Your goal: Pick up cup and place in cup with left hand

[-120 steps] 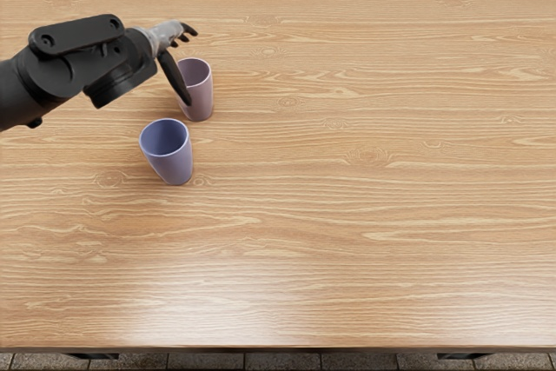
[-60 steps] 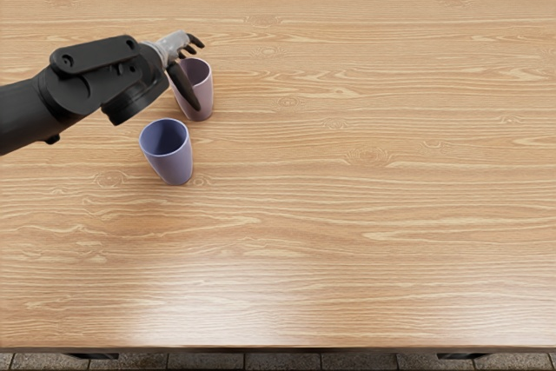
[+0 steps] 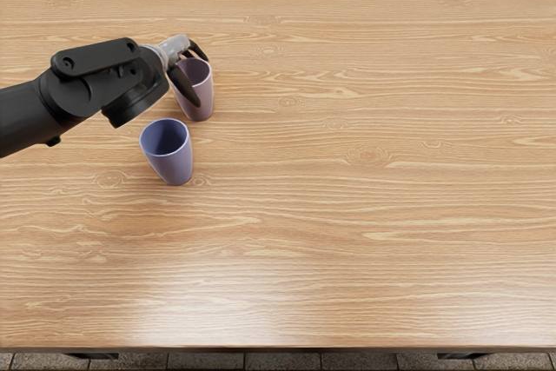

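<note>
Several fingers [image 3: 199,48] of the left hand [image 3: 176,49] have curled inward, now clamped on the mauve cup [image 3: 204,89].

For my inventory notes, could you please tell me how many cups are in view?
2: a pinkish cup by the left hand, and a blue cup nearer the viewer.

The left hand [image 3: 202,82] is at the pink cup [image 3: 206,95] (blue cup [image 3: 175,165] nearby).
</note>
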### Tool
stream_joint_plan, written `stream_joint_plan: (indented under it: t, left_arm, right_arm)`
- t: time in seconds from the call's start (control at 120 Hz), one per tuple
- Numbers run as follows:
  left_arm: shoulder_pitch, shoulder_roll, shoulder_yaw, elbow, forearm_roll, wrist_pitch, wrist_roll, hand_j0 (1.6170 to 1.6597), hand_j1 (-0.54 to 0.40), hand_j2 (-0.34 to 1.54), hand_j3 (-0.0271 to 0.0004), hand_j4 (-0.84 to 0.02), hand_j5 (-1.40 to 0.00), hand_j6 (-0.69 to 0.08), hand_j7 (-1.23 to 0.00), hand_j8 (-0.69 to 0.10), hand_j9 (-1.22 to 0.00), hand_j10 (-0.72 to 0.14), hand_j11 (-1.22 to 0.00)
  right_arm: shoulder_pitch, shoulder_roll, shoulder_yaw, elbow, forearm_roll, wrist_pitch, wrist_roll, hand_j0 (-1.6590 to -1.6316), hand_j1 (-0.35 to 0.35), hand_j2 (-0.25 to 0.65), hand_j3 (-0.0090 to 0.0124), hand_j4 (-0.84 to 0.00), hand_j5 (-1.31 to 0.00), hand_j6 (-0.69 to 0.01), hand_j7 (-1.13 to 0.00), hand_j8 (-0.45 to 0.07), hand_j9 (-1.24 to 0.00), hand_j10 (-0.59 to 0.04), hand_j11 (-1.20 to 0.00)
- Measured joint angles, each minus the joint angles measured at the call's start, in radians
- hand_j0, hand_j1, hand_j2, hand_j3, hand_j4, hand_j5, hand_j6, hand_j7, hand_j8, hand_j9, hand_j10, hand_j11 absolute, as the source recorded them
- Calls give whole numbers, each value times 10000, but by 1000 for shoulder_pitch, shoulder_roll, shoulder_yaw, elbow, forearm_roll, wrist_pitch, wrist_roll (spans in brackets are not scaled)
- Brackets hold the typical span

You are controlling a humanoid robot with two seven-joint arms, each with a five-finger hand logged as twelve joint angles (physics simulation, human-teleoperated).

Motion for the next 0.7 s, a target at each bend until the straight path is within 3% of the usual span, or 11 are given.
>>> stream_joint_plan:
  t: [0.125, 0.433, 0.7]
  left_arm:
    - [-2, 4, -4, -2, -1, -2, 0, 16560, -1262, 897, 0, -4373, -5881, -2789, -5924, -2891, -5884, -4135, -5914]
    - [-17, 26, -46, -35, -6, -12, 5, 16542, -1745, 1410, 0, -3823, -6526, -2110, -6567, -2427, -6378, -3732, -6491]
    - [-57, 111, -93, -144, -7, -26, 11, 16531, -1973, 2002, 0, -3656, -6712, -2001, -6733, -2318, -6453, -3714, -6622]
  right_arm:
    - [0, 0, 0, 0, 0, 0, 0, -16581, -3351, -25, 0, -111, -148, -110, -149, -111, -149, -112, -149]
    - [0, 0, 0, 0, 0, 0, 0, -16581, -3351, -25, 0, -111, -148, -110, -149, -111, -149, -112, -149]
    - [0, 0, 0, 0, 0, 0, 0, -16581, -3351, -25, 0, -111, -148, -110, -149, -111, -149, -112, -149]
